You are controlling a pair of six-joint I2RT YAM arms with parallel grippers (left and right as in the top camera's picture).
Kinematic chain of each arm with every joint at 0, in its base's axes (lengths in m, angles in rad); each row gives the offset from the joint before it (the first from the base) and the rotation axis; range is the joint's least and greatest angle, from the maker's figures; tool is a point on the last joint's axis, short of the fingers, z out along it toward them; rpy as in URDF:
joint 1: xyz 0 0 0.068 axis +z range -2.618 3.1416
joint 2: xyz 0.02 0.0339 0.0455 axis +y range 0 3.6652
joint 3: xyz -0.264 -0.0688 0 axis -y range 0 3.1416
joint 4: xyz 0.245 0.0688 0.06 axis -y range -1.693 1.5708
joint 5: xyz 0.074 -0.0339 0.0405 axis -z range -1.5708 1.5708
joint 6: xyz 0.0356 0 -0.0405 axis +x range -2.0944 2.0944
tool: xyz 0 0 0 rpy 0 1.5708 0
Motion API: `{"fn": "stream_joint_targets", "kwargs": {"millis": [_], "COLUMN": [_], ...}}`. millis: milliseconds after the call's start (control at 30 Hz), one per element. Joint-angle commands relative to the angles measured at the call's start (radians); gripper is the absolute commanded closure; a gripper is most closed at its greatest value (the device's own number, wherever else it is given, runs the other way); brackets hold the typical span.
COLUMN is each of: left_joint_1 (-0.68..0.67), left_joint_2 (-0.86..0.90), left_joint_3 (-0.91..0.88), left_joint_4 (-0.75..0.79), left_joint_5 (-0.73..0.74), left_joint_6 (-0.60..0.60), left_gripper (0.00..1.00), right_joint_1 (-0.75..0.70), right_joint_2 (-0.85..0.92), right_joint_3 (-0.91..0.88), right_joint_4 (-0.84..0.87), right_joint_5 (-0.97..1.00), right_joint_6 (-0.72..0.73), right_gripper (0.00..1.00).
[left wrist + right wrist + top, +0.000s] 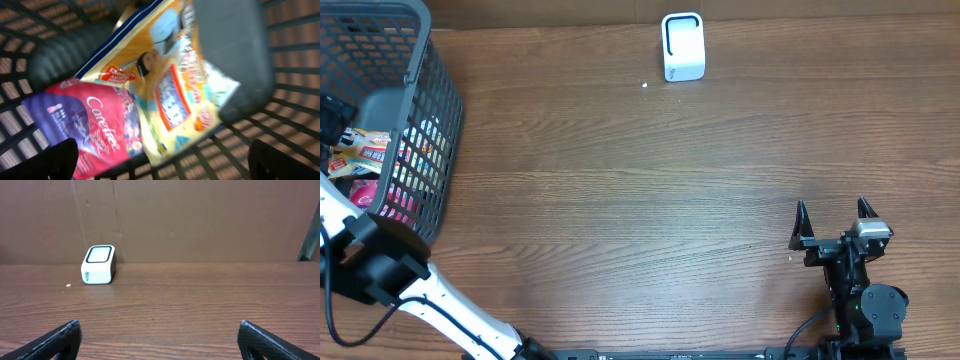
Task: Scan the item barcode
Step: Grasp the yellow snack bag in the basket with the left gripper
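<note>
My left gripper (165, 165) is inside the grey mesh basket (430, 90), open, its dark fingertips (55, 157) spread wide at the bottom corners of the left wrist view. Just ahead of it lie a yellow-orange snack packet (170, 90) and a pink and purple Carefree packet (90, 130), neither of them gripped. No barcode is readable in the blurred view. The white scanner (683, 46) stands at the table's far edge. My right gripper (833, 222) rests open at the near right, facing the scanner (98, 265), with nothing between its fingers (272, 342).
The basket's grey handle (232, 50) crosses above the packets, close to my left gripper. The basket walls surround it on all sides. A small white speck (645, 85) lies on the wooden table (640, 200) near the scanner. A brown wall (200, 215) stands behind the table.
</note>
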Motion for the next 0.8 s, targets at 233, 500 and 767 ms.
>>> {"fn": "stream_joint_targets", "kwargs": {"millis": [233, 500, 767], "left_joint_1": [-0.022, -0.061, -0.077], "left_joint_2": [0.079, 0.079, 0.080], "left_joint_3": [-0.156, -0.270, -0.425], "left_joint_4": [0.134, 0.257, 0.365], "left_joint_5": [-0.035, -0.029, -0.044], "left_joint_6": [0.004, 0.004, 0.004], "left_gripper": [0.00, 0.00, 0.00], "right_joint_1": [-0.002, -0.002, -0.002], "right_joint_2": [-0.010, -0.010, -0.010], "right_joint_3": [-0.010, -0.010, -0.010], "right_joint_4": [0.006, 0.006, 0.006], "right_joint_5": [0.010, 0.010, 0.010], "right_joint_6": [-0.005, -0.005, -0.005], "right_gripper": [0.00, 0.00, 0.00]}}
